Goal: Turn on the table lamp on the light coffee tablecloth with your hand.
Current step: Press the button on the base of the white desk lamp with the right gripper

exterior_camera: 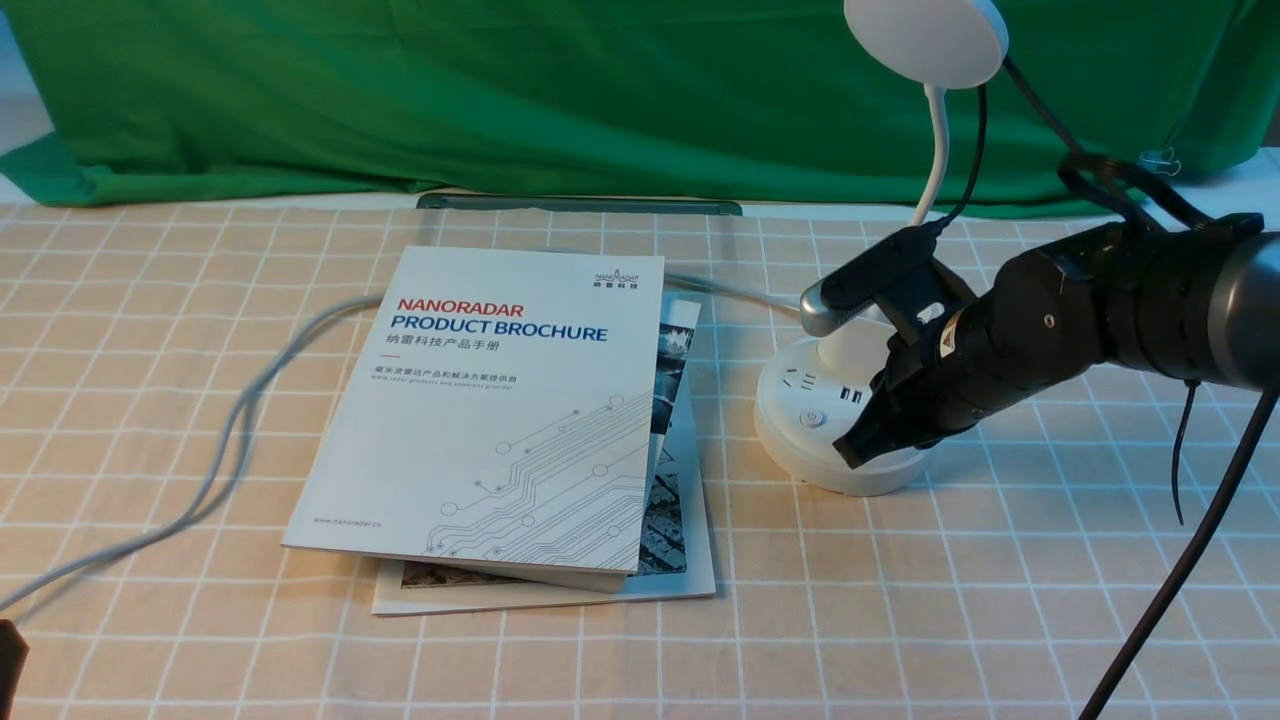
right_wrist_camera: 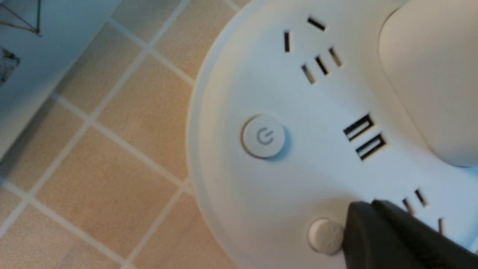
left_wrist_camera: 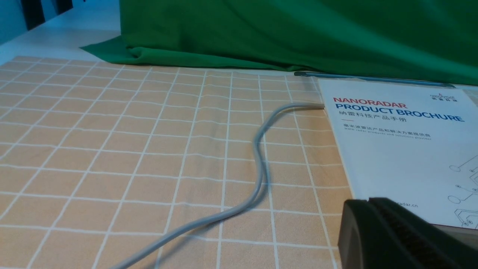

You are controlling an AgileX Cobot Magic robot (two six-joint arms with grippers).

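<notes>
The white table lamp [exterior_camera: 815, 385] stands on the light coffee tablecloth [exterior_camera: 1000, 560] at the right, its disc head [exterior_camera: 925, 38] up at the top edge. My right gripper [exterior_camera: 852, 450] is shut and empty, its tip low over the front of the lamp base. In the right wrist view the base [right_wrist_camera: 298, 179] shows a power button [right_wrist_camera: 264, 136] and a smaller round button [right_wrist_camera: 325, 236]; the right gripper's tip [right_wrist_camera: 360, 215] sits right beside the smaller button. My left gripper [left_wrist_camera: 358, 203] is shut and empty, held up at the front left edge, far left of the lamp.
A white product brochure [exterior_camera: 505, 410] lies on another booklet [exterior_camera: 680, 560] left of the lamp. A grey cable [exterior_camera: 240, 420] runs across the cloth from under the brochure. Green cloth [exterior_camera: 500, 90] hangs along the back. A black cable [exterior_camera: 1170, 590] hangs from the right arm.
</notes>
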